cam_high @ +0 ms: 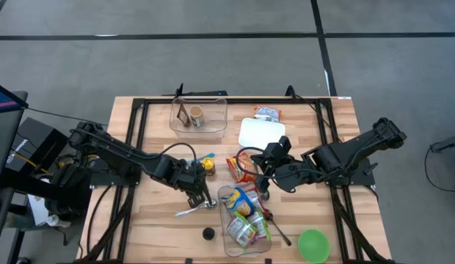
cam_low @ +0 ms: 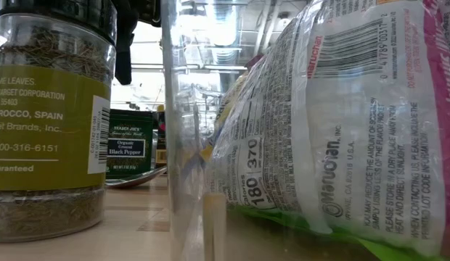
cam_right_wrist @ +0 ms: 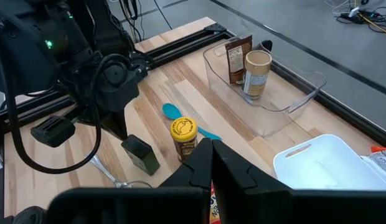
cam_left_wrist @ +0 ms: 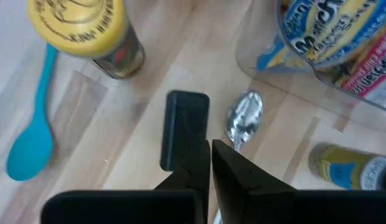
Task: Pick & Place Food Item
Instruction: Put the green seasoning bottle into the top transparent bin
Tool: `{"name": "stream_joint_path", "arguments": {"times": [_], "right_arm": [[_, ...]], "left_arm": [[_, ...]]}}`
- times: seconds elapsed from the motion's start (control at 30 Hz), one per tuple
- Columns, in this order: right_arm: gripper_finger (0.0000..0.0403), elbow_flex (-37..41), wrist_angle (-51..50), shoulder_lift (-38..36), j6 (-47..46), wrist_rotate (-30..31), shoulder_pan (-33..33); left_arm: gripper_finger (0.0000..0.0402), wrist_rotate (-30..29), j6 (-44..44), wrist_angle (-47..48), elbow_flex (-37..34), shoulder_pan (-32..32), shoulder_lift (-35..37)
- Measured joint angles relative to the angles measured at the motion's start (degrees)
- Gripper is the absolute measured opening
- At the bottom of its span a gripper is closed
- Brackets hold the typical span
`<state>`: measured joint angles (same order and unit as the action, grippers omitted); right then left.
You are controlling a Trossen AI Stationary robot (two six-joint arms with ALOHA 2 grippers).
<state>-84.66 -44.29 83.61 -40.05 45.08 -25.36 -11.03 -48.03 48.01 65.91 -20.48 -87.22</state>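
Two clear bins (cam_high: 199,116) on table (cam_high: 139,227); one metal spoon (cam_left_wrist: 244,118), one blue spoon (cam_left_wrist: 32,140). Left gripper (cam_high: 198,196) closed, right gripper (cam_high: 266,183) closed; both empty.

Your left arm reaches in from the left edge of the bench toward its middle, elbow bent, wrist tipped down so the left hand (cam_high: 202,199) points at the bench surface. Its two fingers (cam_left_wrist: 227,171) are pressed together, with nothing between them. Your right arm comes in from the right edge, forearm stretched toward the centre, with the right hand (cam_high: 265,185) held high. Its fingers (cam_right_wrist: 227,163) are likewise closed tight and empty. The two hands sit near each other, apart.
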Motion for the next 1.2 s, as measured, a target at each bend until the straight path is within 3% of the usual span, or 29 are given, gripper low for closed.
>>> {"name": "stream_joint_path", "arguments": {"times": [0.23, 0.47, 0.6, 0.9, 1.2], "right_arm": [[0.0001, 0.0, 0.2, 0.0, 0.0, 0.0, 0.0], [0.0001, 0.0, 0.2, 0.0, 0.0, 0.0, 0.0], [0.0001, 0.0, 0.2, 0.0, 0.0, 0.0, 0.0], [0.0001, 0.0, 0.2, 0.0, 0.0, 0.0, 0.0], [0.0001, 0.0, 0.4, 0.0, -0.5, -0.1, 0.0]], "left_arm": [[0.0077, 4.5, 1.1, 0.0, 0.0, 0.3, 0.0], [0.0181, 1.6, 3.0, 0.2, 0.0, 1.2, 0.0], [0.0219, 0.4, 3.0, 0.2, 0.0, 1.9, 0.0], [0.0231, -1.3, 3.2, 0.0, -0.2, 1.9, 0.1], [0.0227, -2.6, 3.2, -4.9, -6.1, 1.9, 0.1]]}}
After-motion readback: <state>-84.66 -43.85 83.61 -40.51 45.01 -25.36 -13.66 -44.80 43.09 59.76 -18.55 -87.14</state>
